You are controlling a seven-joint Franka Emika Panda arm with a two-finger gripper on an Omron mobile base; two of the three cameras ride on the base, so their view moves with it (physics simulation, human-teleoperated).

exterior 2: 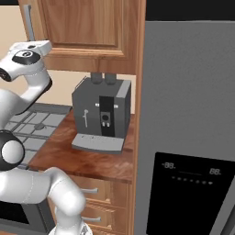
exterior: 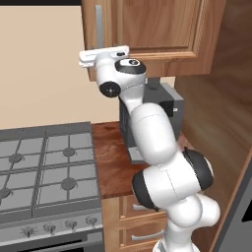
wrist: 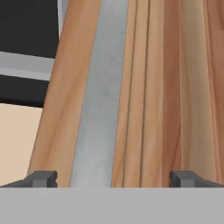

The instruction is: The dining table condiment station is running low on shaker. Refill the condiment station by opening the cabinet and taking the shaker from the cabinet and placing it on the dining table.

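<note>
The cabinet [exterior: 162,24] is a medium-brown wall unit above the counter, and its raised-panel door [exterior 2: 87,20] is closed. Its long silver bar handle [wrist: 98,109] runs up the hand view between my two fingertips. My gripper [wrist: 113,178] is open, with the fingers spread wide on either side of the bar and not touching it. From the base views my hand [exterior: 102,54] is raised just below the handle [exterior: 98,22] at the door's lower left corner. The shaker is hidden behind the door. The dining table and condiment station are out of view.
A grey coffee machine [exterior 2: 102,114] stands on the reddish wood counter [exterior 2: 73,156] under the cabinet. A gas stove [exterior: 44,167] lies to the left, and a tall grey fridge [exterior 2: 188,128] stands to the right. Drawers [exterior 2: 98,202] sit below the counter.
</note>
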